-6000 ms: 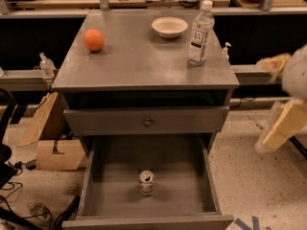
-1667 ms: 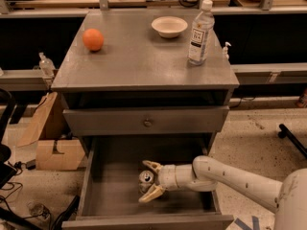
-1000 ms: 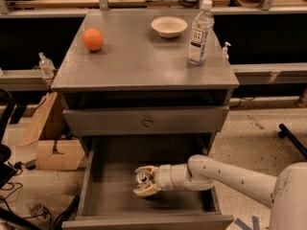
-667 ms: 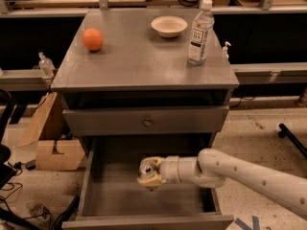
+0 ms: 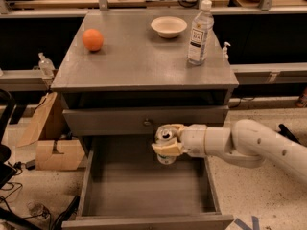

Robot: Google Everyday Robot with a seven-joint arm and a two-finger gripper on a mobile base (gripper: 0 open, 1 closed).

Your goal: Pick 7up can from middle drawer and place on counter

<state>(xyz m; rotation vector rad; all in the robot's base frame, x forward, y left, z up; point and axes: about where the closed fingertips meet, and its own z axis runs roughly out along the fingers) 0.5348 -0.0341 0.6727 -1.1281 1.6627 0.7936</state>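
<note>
- The middle drawer [image 5: 144,193] stands pulled out at 6 o'clock, nearest the viewer, its grey floor bare.
- A cardboard box [image 5: 53,153] sits on the floor at 9 o'clock, beside the cabinet.
- The white arm [image 5: 254,145] reaches in from 3 o'clock, over the drawer's right wall.
- The gripper [image 5: 159,139] hangs above the far end of the drawer, fingers closed around the 7up can [image 5: 165,134].
- The can is held upright, silver top showing, off the drawer floor and just in front of the drawer front with a small knob [image 5: 147,122].
- The counter [image 5: 139,61] lies beyond, at 12 o'clock.
- On it, an orange [image 5: 92,39] rests toward 10 o'clock.
- A pale bowl [image 5: 168,26] sits at 12 o'clock, near the far edge.
- A clear bottle [image 5: 200,32] stands upright toward 2 o'clock, just right of the bowl.
</note>
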